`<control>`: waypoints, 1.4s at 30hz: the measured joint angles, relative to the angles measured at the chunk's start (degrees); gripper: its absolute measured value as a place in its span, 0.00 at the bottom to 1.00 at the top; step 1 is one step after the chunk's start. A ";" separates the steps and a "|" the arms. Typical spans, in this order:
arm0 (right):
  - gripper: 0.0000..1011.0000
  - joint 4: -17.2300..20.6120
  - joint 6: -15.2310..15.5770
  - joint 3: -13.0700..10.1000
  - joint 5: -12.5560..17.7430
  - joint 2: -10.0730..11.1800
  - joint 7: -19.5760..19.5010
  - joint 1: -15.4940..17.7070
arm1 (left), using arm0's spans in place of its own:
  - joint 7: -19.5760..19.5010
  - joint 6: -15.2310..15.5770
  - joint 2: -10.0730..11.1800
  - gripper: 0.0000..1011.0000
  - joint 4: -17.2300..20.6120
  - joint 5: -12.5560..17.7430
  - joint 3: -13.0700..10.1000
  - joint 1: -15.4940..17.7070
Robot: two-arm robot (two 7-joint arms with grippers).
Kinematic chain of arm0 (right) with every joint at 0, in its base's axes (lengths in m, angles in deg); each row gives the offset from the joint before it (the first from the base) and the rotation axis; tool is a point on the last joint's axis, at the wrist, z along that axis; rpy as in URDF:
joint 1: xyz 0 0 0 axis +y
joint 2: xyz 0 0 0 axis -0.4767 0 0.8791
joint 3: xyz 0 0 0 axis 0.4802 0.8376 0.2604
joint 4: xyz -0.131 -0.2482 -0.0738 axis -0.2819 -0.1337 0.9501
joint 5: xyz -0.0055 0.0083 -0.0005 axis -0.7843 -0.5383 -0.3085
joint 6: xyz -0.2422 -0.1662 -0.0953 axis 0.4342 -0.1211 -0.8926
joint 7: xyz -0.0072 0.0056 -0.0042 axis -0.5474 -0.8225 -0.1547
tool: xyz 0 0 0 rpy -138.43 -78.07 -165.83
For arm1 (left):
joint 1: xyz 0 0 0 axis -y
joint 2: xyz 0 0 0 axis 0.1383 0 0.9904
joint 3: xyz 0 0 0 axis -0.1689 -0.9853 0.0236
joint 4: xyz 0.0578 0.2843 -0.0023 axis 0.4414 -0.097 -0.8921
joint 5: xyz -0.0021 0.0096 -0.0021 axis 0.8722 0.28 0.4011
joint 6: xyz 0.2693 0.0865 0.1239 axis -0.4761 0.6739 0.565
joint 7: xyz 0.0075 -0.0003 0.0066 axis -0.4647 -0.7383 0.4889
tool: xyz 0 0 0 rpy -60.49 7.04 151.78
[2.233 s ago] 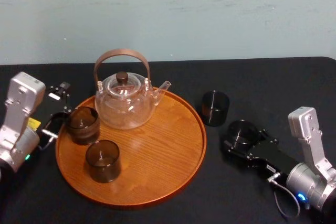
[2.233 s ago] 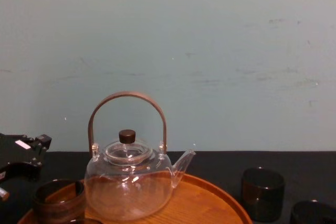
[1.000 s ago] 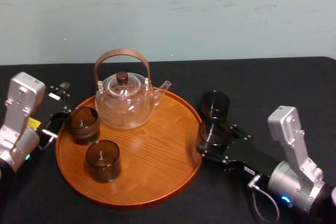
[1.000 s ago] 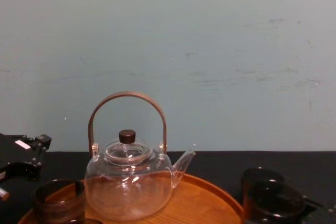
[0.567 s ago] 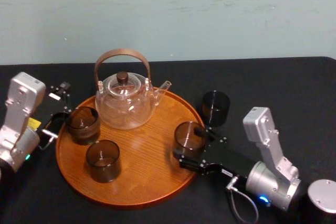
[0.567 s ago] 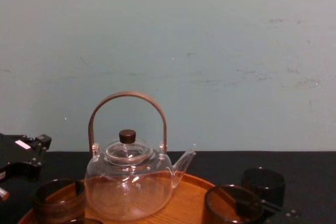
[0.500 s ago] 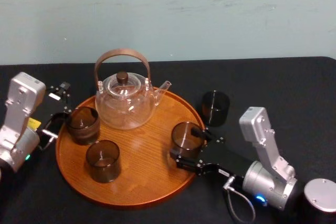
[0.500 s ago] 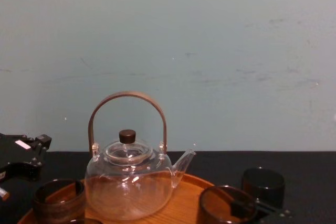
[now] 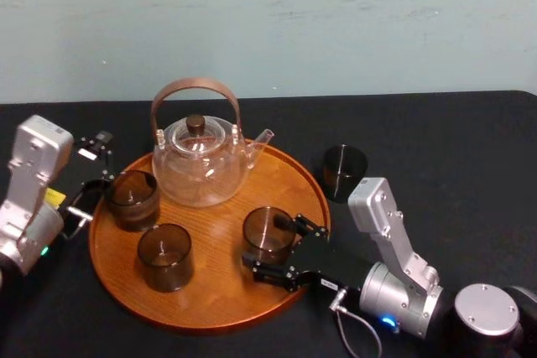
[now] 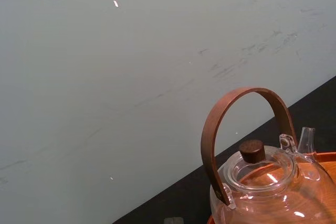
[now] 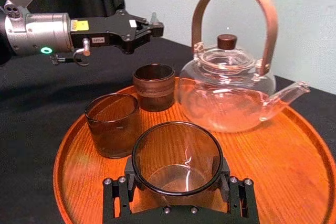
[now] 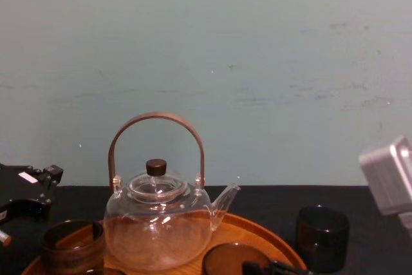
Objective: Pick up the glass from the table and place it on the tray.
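Glass (image 9: 268,236) clamped in right gripper (image 9: 270,247)

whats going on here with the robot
The right gripper is clamped on a smoky glass, holding it over the wooden tray; whether it has touched down is unclear. A teapot and two glasses sit on the tray, another glass waits on the table, and the left gripper is parked beside the tray.
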 joint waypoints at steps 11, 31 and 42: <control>0.90 -1.32 -0.30 1.97 -0.04 -0.96 0.64 -1.12 | 0.00 0.00 0.00 0.00 0.00 0.00 0.00 0.00; 0.90 -3.86 -0.11 3.79 -0.67 -1.75 1.08 -2.45 | 0.00 0.00 0.00 0.00 0.00 0.00 0.00 0.00; 0.90 -4.06 -0.24 3.85 -0.82 -1.86 0.91 -2.43 | 0.00 0.00 0.00 0.00 0.00 0.00 0.00 0.00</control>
